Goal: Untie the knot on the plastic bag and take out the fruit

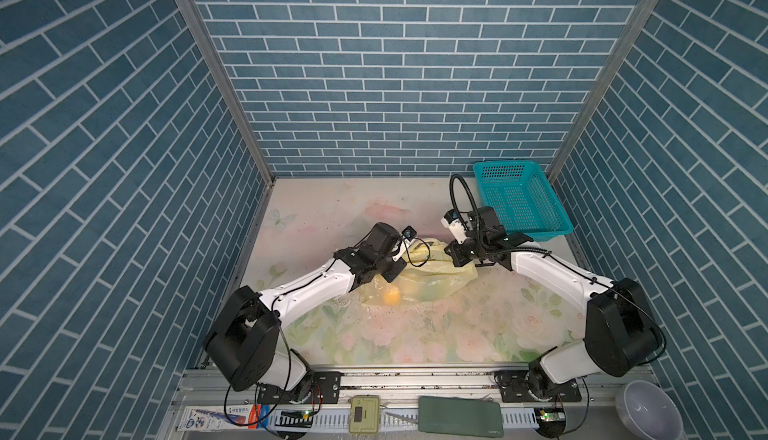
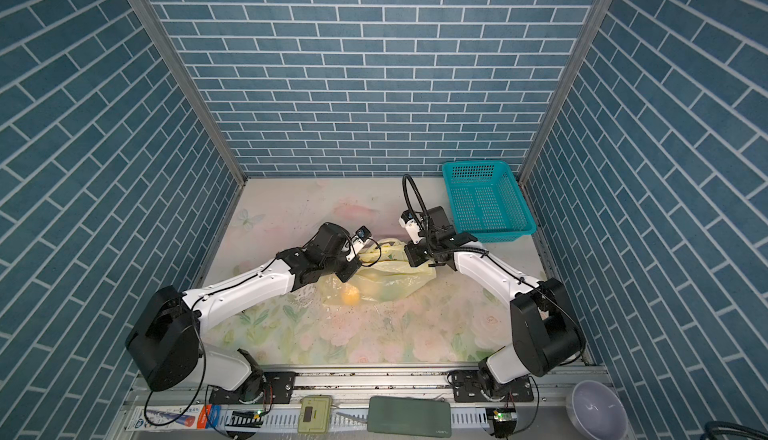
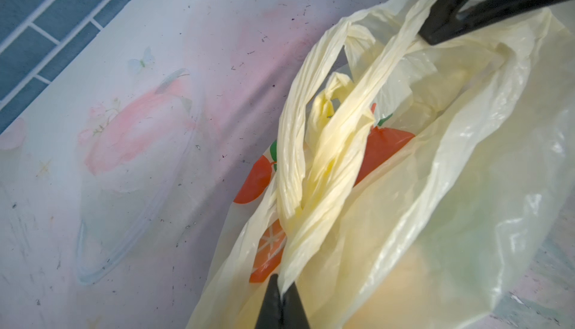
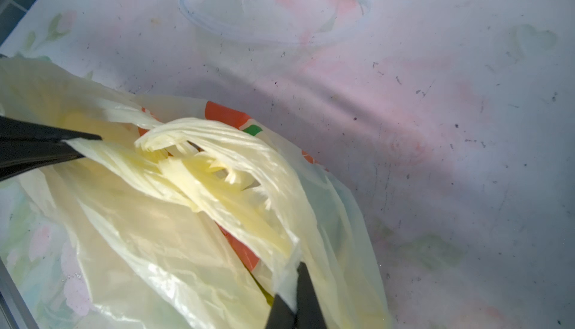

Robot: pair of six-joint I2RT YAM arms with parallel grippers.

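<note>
The knot [image 3: 314,168], a loose crossing of pale yellow handle strips, sits on the side of the plastic bag [image 1: 419,282] that faces the teal basket [image 1: 519,205]. The bag lies on the floral table [image 1: 457,334] near the basket's front corner. One yellow-orange fruit [image 1: 391,295] shows through the film at the end farthest from the basket. The left gripper [image 3: 280,293] is clamped on a strip. The right gripper [image 4: 291,284], closer to the basket, pinches one too.

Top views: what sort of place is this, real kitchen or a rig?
Probably a staged robot test booth, not a real room: brick-print wall panels on aluminium posts, a floral table cover, and a metal rail at the front.
</note>
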